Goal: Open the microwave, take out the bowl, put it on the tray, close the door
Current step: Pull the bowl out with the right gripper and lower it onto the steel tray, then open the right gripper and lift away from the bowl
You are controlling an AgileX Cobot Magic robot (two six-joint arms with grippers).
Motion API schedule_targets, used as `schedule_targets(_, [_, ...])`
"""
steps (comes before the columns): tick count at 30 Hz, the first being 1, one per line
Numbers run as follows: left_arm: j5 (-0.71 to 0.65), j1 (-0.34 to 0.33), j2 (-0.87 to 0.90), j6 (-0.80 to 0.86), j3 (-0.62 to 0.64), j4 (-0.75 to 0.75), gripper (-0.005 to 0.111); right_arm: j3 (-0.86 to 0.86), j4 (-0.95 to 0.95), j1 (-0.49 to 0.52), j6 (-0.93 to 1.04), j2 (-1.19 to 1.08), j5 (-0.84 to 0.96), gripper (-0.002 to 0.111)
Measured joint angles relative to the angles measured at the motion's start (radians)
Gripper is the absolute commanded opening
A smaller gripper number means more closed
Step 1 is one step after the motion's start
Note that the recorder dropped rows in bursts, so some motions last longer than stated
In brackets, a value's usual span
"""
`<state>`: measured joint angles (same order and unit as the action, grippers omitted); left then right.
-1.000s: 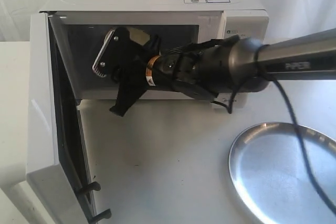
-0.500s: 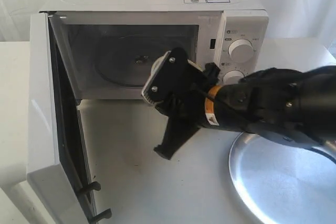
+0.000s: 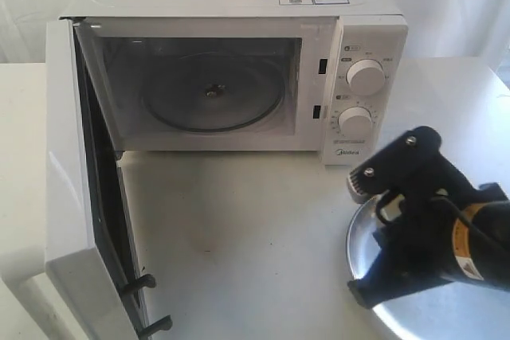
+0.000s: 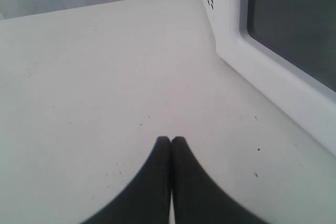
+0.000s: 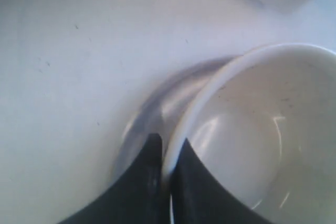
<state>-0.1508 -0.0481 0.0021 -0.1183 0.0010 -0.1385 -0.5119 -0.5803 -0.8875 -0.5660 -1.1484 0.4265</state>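
Note:
The white microwave (image 3: 239, 5) stands at the back with its door (image 3: 68, 181) swung wide open to the left. Its cavity holds only the glass turntable (image 3: 211, 93). My right gripper (image 3: 365, 292) hangs low over the left part of the silver tray (image 3: 446, 320). In the exterior view the gripper hides the bowl. The right wrist view shows the right gripper (image 5: 169, 142) shut on the rim of the cream-white bowl (image 5: 252, 129), one finger inside and one outside, with the tray's rim (image 5: 152, 103) just below. My left gripper (image 4: 171, 140) is shut on nothing, above the table beside the door's outer face (image 4: 273, 77).
Two white dials (image 3: 366, 76) sit on the microwave's right panel. The open door juts toward the table's front left corner, with its handle pegs (image 3: 147, 282) pointing inward. White tabletop (image 3: 255, 228) lies between the door and the tray.
My right gripper has come out of the microwave cavity and moved right and down to above the tray. The cavity now shows only the turntable. The door has not moved.

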Motion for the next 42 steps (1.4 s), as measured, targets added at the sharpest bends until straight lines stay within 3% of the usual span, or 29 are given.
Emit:
schedule_targets(5, [0.000, 0.000, 0.000, 0.000, 0.000, 0.000, 0.000, 0.066, -0.028, 0.000, -0.080, 0.029, 0.117, 0.000])
schedule_targets(12, [0.000, 0.000, 0.000, 0.000, 0.000, 0.000, 0.000, 0.103, -0.295, 0.000, -0.385, -0.073, 0.166, 0.000])
schedule_targets(22, [0.000, 0.000, 0.000, 0.000, 0.000, 0.000, 0.000, 0.103, -0.426, 0.000, -0.454, -0.208, 0.037, 0.000])
schedule_targets(30, [0.000, 0.000, 0.000, 0.000, 0.000, 0.000, 0.000, 0.103, -0.531, 0.000, -0.586, -0.256, 0.096, 0.000])
schedule_targets(33, [0.000, 0.000, 0.000, 0.000, 0.000, 0.000, 0.000, 0.103, -0.535, 0.000, -0.603, -0.256, 0.086, 0.008])
schedule_targets(39, [0.000, 0.000, 0.000, 0.000, 0.000, 0.000, 0.000, 0.103, -0.545, 0.000, -0.610, -0.256, -0.006, 0.038])
schedule_targets(42, [0.000, 0.000, 0.000, 0.000, 0.000, 0.000, 0.000, 0.103, -0.561, 0.000, -0.619, -0.256, -0.007, 0.038])
